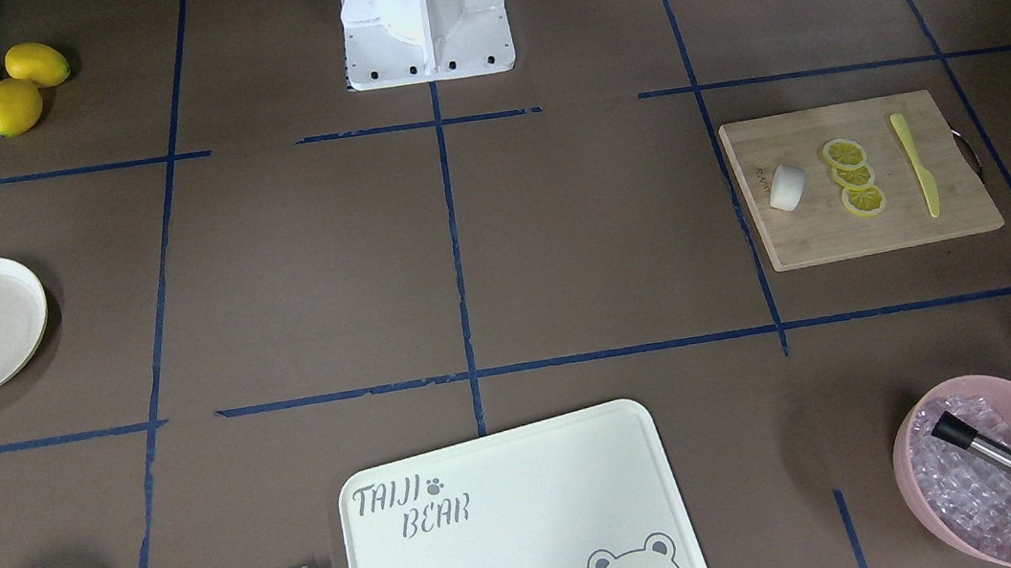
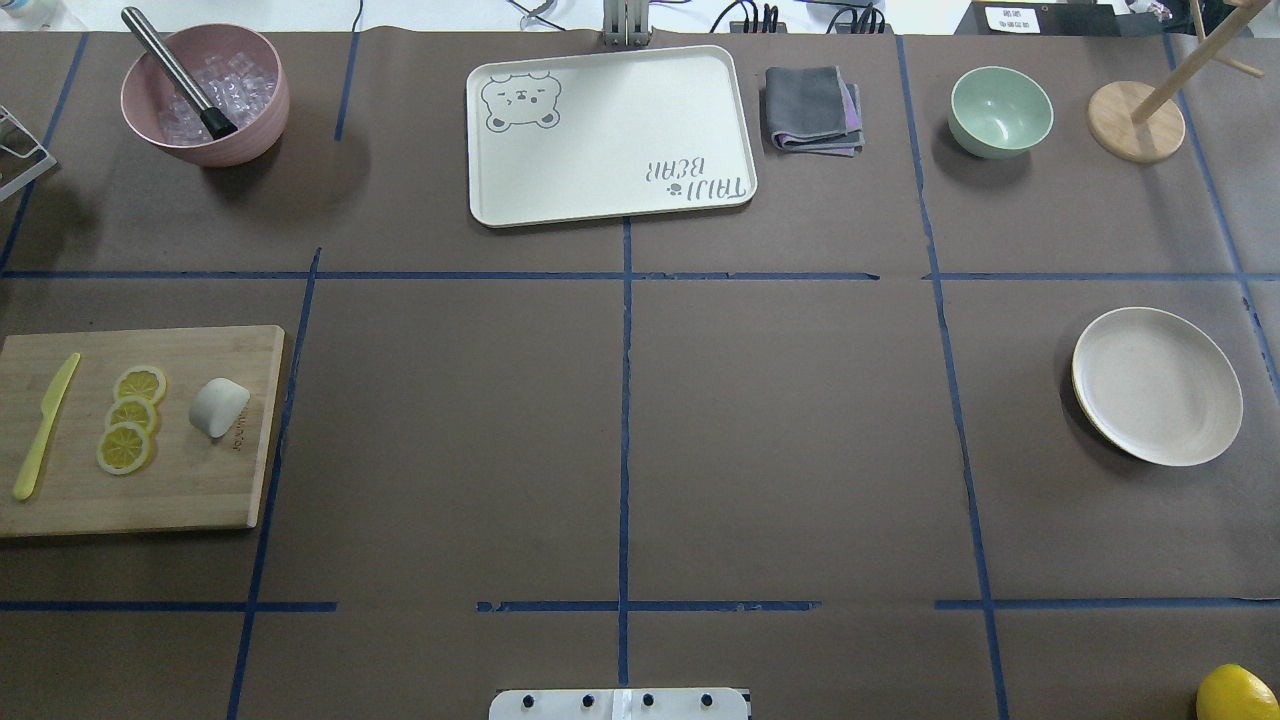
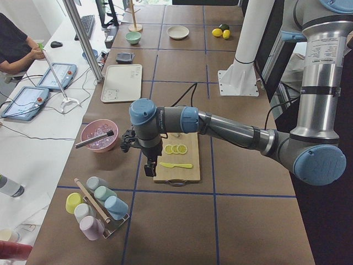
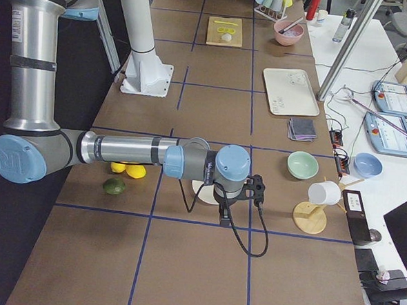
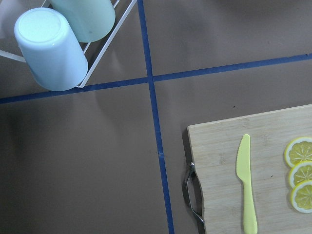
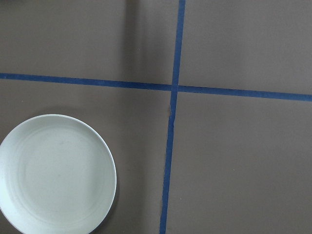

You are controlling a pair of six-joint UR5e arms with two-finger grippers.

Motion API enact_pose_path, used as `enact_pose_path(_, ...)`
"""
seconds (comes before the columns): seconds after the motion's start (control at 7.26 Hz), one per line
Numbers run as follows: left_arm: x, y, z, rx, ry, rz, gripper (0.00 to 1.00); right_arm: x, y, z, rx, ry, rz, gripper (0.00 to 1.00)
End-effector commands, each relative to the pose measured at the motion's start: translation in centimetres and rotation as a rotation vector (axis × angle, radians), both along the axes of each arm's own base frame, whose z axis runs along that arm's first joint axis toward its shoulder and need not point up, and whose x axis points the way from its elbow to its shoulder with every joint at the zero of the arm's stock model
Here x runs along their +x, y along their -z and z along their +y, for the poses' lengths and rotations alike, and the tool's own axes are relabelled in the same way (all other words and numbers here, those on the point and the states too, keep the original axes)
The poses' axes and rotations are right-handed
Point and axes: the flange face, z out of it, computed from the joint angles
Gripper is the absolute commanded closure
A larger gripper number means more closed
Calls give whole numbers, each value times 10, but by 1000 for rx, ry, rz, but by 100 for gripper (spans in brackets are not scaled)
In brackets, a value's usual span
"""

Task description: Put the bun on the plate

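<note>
The bun (image 2: 219,407) is a small white lump lying on the wooden cutting board (image 2: 150,500) at the table's left end, beside lemon slices (image 2: 130,420); it also shows as the bun (image 1: 787,188) in the front view. The cream plate (image 2: 1157,385) sits at the right end, seen as the plate (image 6: 56,173) in the right wrist view. My left gripper (image 3: 149,171) hangs above the board's outer end, away from the bun. The right gripper (image 4: 223,219) hovers near the plate. Both show only in side views, so I cannot tell if they are open or shut.
A yellow knife (image 2: 45,425) lies on the board. At the far edge stand a pink bowl (image 2: 250,120) of ice, the bear tray (image 2: 610,150), a folded cloth (image 2: 812,108), a green bowl (image 2: 1000,110) and a wooden stand (image 2: 1135,120). Cups on a rack (image 5: 51,48). Lemons (image 1: 23,83). A person (image 3: 14,44) sits beside the table.
</note>
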Motion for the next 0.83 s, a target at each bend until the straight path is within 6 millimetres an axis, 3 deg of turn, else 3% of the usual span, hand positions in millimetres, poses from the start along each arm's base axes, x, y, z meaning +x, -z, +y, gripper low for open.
enact_pose_path(0.0,0,-5,5,-9,-1,1,0,-2,0,7,8,7,-9,0)
enact_pose_path(0.14,1,-8,12,-14,-4,5,0,-4,4,8,7,2,-27,0)
enact_pose_path(0.28,1,-11,14,-20,-4,5,0,-23,12,6,5,28,-54,0)
enact_pose_path(0.41,1,-11,15,-22,-3,8,0,-53,15,20,-37,59,-66,0)
enact_pose_path(0.55,1,-21,28,-38,-4,9,0,-84,21,15,-67,21,-31,0)
enact_pose_path(0.69,1,-14,36,-28,-2,11,0,-114,15,25,-77,-41,21,1)
